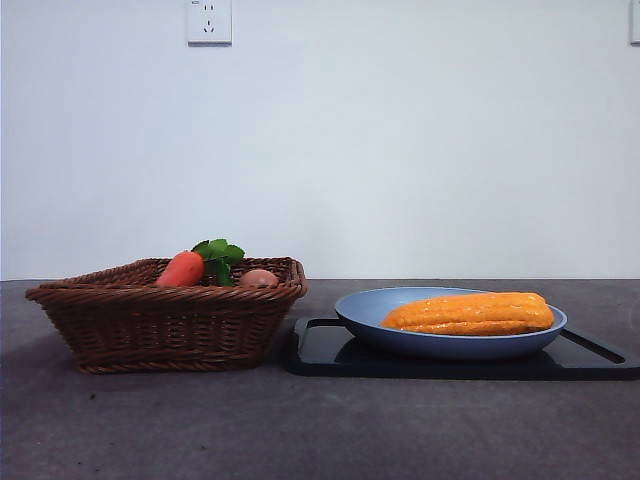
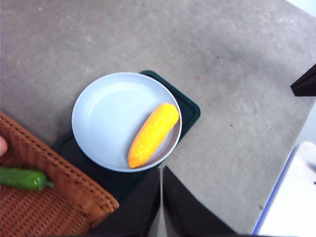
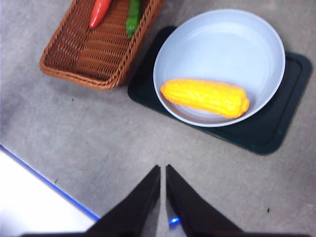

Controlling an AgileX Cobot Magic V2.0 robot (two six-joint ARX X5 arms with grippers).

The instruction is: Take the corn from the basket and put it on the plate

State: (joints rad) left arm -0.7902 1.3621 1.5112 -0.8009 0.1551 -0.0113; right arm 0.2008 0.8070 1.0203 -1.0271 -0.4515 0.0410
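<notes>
Brown wicker fills the left of your front view: the shallow woven rectangular basket (image 1: 165,318) sits flat on the grey table, and over its braided rim you can see only a red-orange toy carrot (image 1: 182,270) with green leaves and a small rounded pinkish-brown piece (image 1: 258,279) beside it. The left wrist view adds a green pepper (image 2: 22,178) lying on the basket floor at that picture's lower left. Move right and you meet the flat black rectangular tray (image 1: 600,358), just beside the basket; I judge it is there as a steady base, since the round light-blue plastic plate (image 1: 365,312) stands on it. The long orange-yellow glossy toy corn cob (image 1: 470,313) lies on its side inside that plate, off-centre and leaning against the raised rim, which seems to keep it from rolling. So the corn is already where the task wants it, and nothing looks left to carry. Neither arm shows in your front view. The left gripper (image 2: 161,202) hangs high over the tray edge with its black jaws pressed together and empty; the right gripper (image 3: 163,197) hangs over bare table near the tray, its jaws likewise closed on nothing, which reads as both arms parked clear of the finished placement.
</notes>
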